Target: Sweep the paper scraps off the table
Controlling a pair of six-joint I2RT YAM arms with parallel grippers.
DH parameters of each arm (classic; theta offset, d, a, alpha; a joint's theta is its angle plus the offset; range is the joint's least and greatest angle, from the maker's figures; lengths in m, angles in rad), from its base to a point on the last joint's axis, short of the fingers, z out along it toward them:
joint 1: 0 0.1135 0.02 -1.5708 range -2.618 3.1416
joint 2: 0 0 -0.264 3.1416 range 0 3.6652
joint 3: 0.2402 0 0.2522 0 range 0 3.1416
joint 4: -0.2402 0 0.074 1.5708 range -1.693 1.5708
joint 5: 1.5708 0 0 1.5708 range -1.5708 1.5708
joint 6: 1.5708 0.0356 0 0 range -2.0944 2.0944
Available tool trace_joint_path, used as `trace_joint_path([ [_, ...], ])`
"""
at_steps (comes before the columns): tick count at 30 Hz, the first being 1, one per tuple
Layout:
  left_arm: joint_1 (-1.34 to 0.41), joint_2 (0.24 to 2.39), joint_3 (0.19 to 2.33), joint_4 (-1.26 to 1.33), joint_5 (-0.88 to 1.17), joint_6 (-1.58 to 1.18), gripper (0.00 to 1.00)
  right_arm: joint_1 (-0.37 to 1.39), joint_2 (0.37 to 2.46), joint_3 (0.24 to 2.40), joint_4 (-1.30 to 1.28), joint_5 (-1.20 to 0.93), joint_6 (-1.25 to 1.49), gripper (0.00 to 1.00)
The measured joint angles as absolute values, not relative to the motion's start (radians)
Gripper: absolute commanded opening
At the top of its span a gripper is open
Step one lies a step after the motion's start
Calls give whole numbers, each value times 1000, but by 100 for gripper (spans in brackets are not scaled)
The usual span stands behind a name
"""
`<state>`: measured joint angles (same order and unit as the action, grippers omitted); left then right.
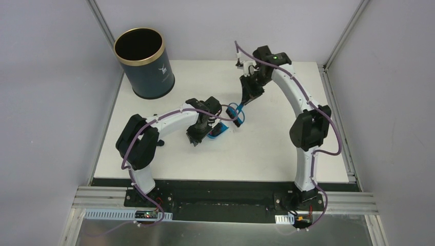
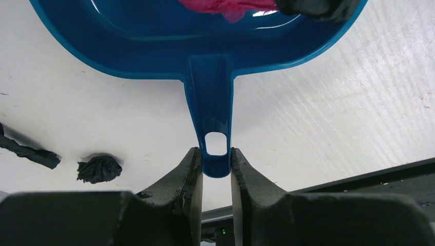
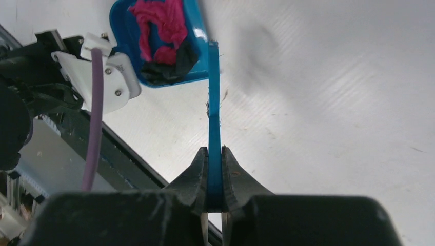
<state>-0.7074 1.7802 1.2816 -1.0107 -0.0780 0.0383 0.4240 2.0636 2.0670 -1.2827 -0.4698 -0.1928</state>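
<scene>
My left gripper (image 2: 216, 166) is shut on the handle of the blue dustpan (image 2: 154, 51), which rests on the white table (image 2: 333, 102). Magenta-pink paper scraps (image 2: 225, 6) and a black scrap (image 2: 313, 6) lie in the pan; they also show in the right wrist view (image 3: 159, 25). A crumpled black scrap (image 2: 99, 169) and a long dark scrap (image 2: 31, 152) lie on the table to the left of the handle. My right gripper (image 3: 215, 154) is shut on the blue brush handle (image 3: 214, 102). The brush head (image 1: 235, 114) is above the table, a little to the right of the dustpan's mouth (image 1: 219, 130).
The dark blue gold-rimmed bin (image 1: 143, 61) stands at the table's far left corner. Grey walls enclose the table. The black front edge (image 1: 220, 182) runs along the near side. The left arm's wrist and purple cable (image 3: 95, 102) sit close to the pan.
</scene>
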Motion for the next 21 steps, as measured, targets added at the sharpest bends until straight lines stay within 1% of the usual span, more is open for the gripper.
trace_joint_path([
  [5,-705,1780,1277,-1004,-108,31,0,356,2111,2230,-1309,-433,-204,0],
  [11,-664,1780,1276,-1007,-112,15,0,384,2272,2444,-1293,-355,-213,0],
  [17,-608,1780,1276,-1025,-73,13,0,419,2367,2480,-1219,-274,-198,0],
  [21,-576,1782,1276,-1034,4,12,0,472,2409,2506,-1177,-159,-230,0],
])
